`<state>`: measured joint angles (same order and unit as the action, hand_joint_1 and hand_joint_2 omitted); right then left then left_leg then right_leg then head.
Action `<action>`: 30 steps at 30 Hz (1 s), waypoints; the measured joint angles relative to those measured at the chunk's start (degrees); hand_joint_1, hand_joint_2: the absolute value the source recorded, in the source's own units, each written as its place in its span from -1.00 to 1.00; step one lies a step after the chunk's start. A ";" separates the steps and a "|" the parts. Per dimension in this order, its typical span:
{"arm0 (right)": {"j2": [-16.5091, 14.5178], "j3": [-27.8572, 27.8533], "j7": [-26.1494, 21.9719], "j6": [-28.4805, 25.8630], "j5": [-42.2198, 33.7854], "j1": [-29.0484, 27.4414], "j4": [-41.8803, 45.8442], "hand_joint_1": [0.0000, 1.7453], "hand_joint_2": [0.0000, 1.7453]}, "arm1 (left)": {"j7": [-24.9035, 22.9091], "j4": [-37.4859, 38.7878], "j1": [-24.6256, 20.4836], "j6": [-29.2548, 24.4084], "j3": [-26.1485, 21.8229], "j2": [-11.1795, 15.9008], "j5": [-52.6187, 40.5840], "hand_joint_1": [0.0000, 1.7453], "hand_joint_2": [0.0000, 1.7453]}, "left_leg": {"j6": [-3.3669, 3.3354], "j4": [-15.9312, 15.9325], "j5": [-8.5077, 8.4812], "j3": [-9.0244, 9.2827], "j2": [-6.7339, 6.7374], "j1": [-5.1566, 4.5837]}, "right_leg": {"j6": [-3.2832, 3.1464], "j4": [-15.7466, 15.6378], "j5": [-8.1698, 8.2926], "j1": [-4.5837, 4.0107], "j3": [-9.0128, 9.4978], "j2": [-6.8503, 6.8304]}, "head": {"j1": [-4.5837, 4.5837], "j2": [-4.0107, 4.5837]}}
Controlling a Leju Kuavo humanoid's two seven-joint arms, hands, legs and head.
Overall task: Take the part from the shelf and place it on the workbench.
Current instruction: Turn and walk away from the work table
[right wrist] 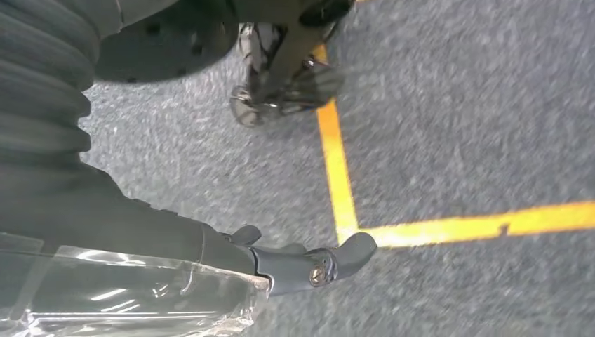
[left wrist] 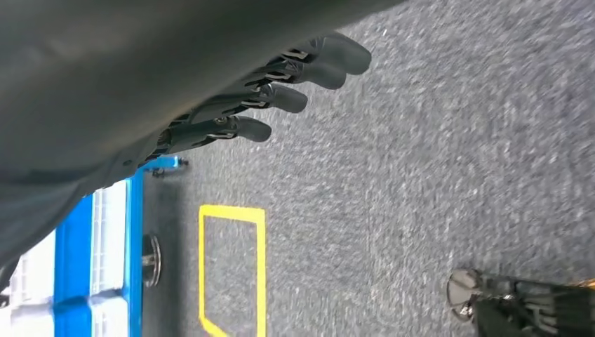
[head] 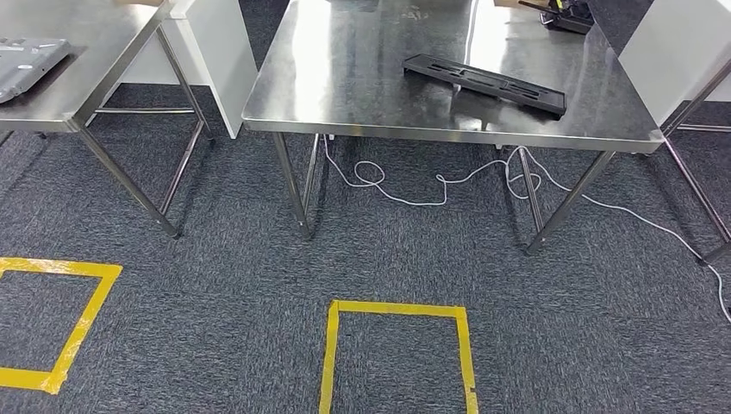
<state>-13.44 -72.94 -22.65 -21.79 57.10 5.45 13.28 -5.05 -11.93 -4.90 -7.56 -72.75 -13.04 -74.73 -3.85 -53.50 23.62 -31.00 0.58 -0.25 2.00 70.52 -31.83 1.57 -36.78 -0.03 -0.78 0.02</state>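
Observation:
A long black slotted part (head: 484, 84) lies flat on the steel workbench (head: 345, 95), toward its right side. I stand back from the bench on the carpet. My left hand (left wrist: 281, 91) hangs over the floor with its dark fingers stretched out and apart, holding nothing. My right hand (right wrist: 302, 263) also hangs low over the carpet. Its thumb sticks out straight with nothing pinched, and a glossy clear surface (right wrist: 126, 295) runs along its underside. Most of its fingers are hidden.
A second steel table (head: 78, 78) with a grey flat item (head: 26, 65) stands at the left. A white cable (head: 431, 185) loops under the workbench. Yellow tape squares (head: 396, 308) (head: 82, 323) mark the carpet. A blue-framed shelf with white bins stands near my left hand.

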 joint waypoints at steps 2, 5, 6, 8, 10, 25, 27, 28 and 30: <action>0.35 0.10 0.15 0.05 0.30 0.04 0.01 -1.00 1.00 | -0.09 0.02 -0.03 -0.11 -0.22 -0.16 0.25 -1.00 -1.00 | 0.74 -1.05 -0.58 -1.54 0.09 0.33 | 1.79 -6.37 2.35 0.69 4.80 -0.05 | 0.02 0.00; 0.47 0.40 0.28 0.14 0.45 0.25 0.01 -1.00 1.00 | -0.12 0.03 -0.07 -0.20 -0.60 -0.26 0.40 -1.00 -1.00 | 1.77 -3.25 -0.99 -3.43 0.08 0.25 | 1.67 -15.28 2.05 0.52 10.25 0.16 | 0.14 0.00; 0.49 0.46 0.33 0.15 0.47 0.25 0.01 -1.00 1.00 | -0.13 0.04 -0.06 -0.21 -0.69 -0.28 0.43 -1.00 -1.00 | 1.96 -3.63 -1.10 -3.74 0.05 0.25 | 1.15 -15.50 1.78 0.32 10.22 0.23 | 0.07 0.00; 0.51 0.50 0.50 0.16 0.52 0.13 0.01 -1.00 1.00 | -0.13 0.04 0.01 -0.21 -0.79 -0.31 0.44 -1.00 -1.00 | 2.34 -4.34 -0.88 -4.08 -0.03 0.63 | -0.05 -15.24 2.04 0.68 9.44 0.12 | -0.22 0.00; 0.54 0.55 0.68 0.17 0.56 0.08 0.01 -1.00 1.00 | -0.13 0.04 0.10 -0.21 -0.85 -0.31 0.49 -1.00 -1.00 | 2.93 -7.29 2.57 -5.11 -0.13 1.10 | -1.48 -15.22 2.79 0.74 8.75 -0.04 | -0.37 0.00; 0.82 1.04 1.89 -0.23 0.98 -0.29 0.01 -1.00 1.00 | -0.89 0.08 -0.01 -0.22 -2.13 -0.47 1.75 -1.00 -1.00 | 0.83 -2.18 4.65 3.35 -0.44 0.55 | 0.67 -12.54 5.30 -0.12 3.47 -0.11 | -0.31 0.00; 0.94 1.10 2.00 -0.28 1.11 -0.28 0.01 -1.00 1.00 | -0.98 0.09 -0.10 -0.28 -2.26 -0.59 1.84 -1.00 -1.00 | 0.13 -1.98 3.59 2.05 -0.23 0.32 | -0.27 -5.85 0.71 -0.24 0.61 -0.06 | -0.10 0.00; 0.98 1.13 2.04 -0.30 1.18 -0.30 0.01 -1.00 1.00 | -1.03 0.09 -0.10 -0.30 -2.29 -0.60 1.88 -1.00 -1.00 | -0.10 -2.01 3.06 1.33 -0.16 0.11 | -0.49 -1.82 -1.30 -0.27 -0.75 -0.05 | 0.06 0.00; 1.08 1.17 2.10 -0.32 1.25 -0.33 0.01 -1.00 1.00 | -1.09 0.10 -0.10 -0.32 -2.33 -0.62 1.93 -1.00 -1.00 | -0.20 -2.07 2.07 -0.05 -0.08 -0.36 | -0.09 2.35 -2.43 -0.39 -1.20 -0.05 | 0.16 0.00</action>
<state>-12.36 -71.76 -20.55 -22.11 58.35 5.12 13.29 -6.14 -11.84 -4.99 -7.88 -75.07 -13.67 -72.80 -4.05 -55.57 25.68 -31.05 0.49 -0.61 1.91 72.87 -34.26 1.18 -37.99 -0.08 -0.62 0.02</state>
